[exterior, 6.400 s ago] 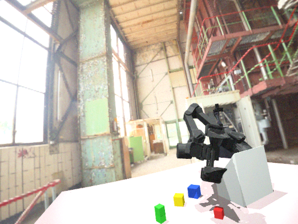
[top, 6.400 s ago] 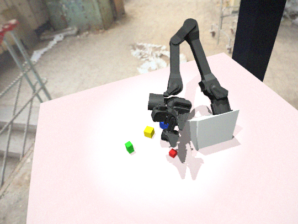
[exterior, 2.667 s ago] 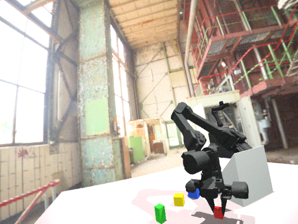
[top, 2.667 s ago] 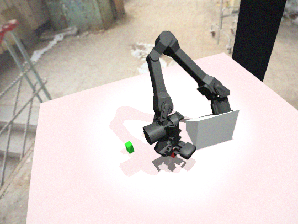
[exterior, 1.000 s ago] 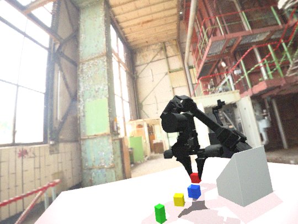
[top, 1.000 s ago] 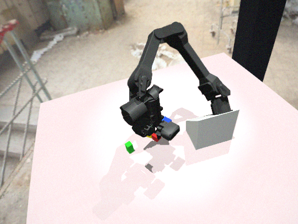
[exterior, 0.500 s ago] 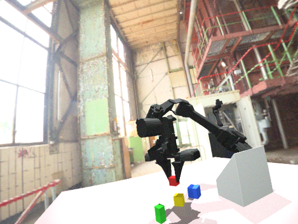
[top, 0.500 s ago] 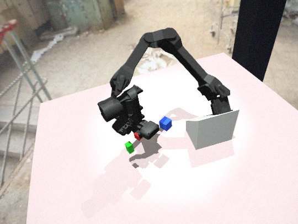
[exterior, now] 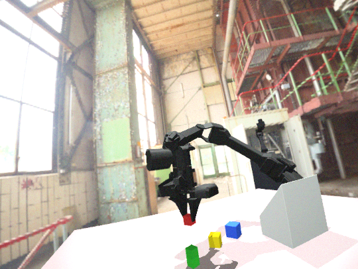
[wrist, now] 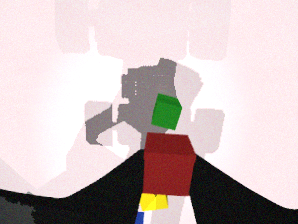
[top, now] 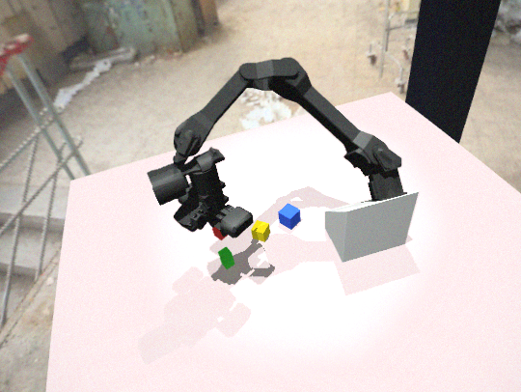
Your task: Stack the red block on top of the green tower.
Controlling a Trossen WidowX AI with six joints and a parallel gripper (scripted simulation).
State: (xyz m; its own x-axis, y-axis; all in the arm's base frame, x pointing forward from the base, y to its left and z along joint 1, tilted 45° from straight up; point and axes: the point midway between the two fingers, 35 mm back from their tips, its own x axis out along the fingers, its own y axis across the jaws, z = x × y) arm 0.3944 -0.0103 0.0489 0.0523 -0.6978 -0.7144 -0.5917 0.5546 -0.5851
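Gripper (exterior: 189,216): clenched on red block (exterior: 188,219), held high
Tower: green tower (wrist: 166,111) upright, at 12 o'clock of block in wrist view, well below

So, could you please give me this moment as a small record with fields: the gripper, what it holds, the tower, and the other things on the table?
gripper: shut on the red block, held in the air
green tower: upright on the table, lower than the red block, not touched
yellow block: on the table, between tower and blue block
blue block: on the table
grey wedge: beside the arm's base
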